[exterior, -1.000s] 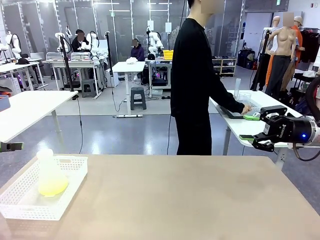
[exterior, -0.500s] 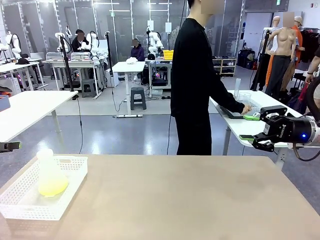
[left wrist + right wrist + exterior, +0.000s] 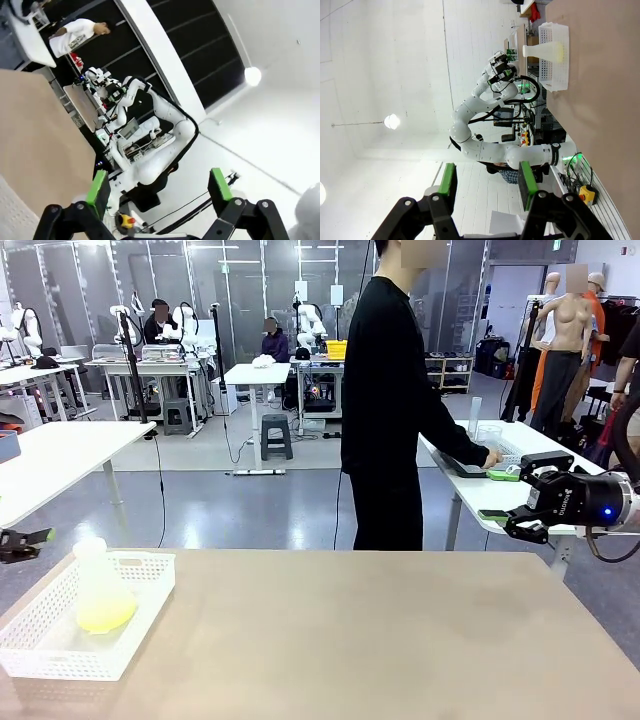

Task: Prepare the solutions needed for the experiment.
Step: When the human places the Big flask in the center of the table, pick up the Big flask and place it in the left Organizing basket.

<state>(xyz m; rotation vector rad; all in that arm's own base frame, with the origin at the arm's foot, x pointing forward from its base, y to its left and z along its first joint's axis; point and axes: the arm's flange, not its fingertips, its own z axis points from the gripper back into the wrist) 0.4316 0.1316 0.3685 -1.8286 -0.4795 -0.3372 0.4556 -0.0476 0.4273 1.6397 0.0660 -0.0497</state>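
Observation:
The solutions are a pale yellow liquid in the bottom of a translucent flask. The flask stands upright in a white mesh tray at the table's front left. My left gripper hovers off the table's left edge, just beyond the tray. Its jaws are open in the left wrist view, with nothing between them. My right gripper hangs off the table's far right corner, also open and empty. The right wrist view shows the flask and tray far off.
The brown table stretches bare from the tray to the right edge. A person in black stands beyond the far edge, hand on a neighbouring white table at the right.
The left gripper has shifted slightly and tilted at the picture's left edge. The right gripper, flask and tray have not moved.

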